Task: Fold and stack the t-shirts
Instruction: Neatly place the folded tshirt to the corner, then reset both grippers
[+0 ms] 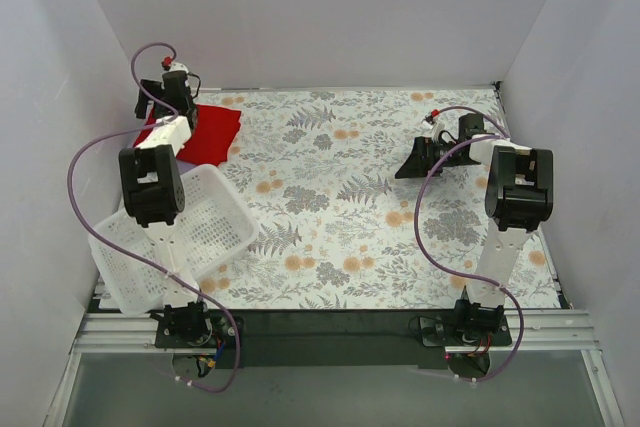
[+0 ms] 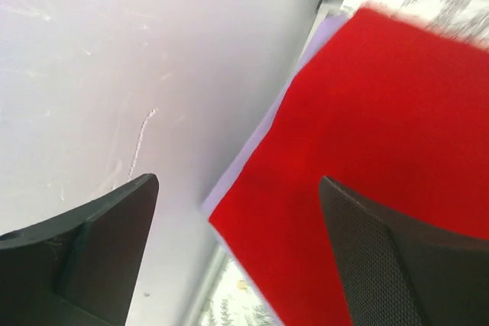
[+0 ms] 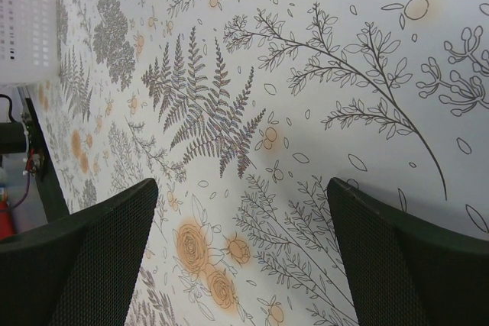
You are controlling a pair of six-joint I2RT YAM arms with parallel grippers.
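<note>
A folded red t-shirt [image 1: 211, 132] lies at the far left of the flowered table, on top of a pale lilac garment [image 2: 248, 156] whose edge shows beside it in the left wrist view. The red shirt [image 2: 374, 150] fills the right of that view. My left gripper [image 1: 160, 112] hovers open over the shirt's left edge, next to the left wall; in the left wrist view the left gripper [image 2: 238, 188] holds nothing. My right gripper [image 1: 412, 164] is open and empty above bare tablecloth at the right; the right wrist view shows the right gripper [image 3: 243, 188] over printed flowers.
A white perforated basket [image 1: 190, 232] stands at the near left, just in front of the shirts; its corner shows in the right wrist view [image 3: 27, 20]. White walls close in the left, back and right sides. The flowered tablecloth [image 1: 340, 197] covers the table.
</note>
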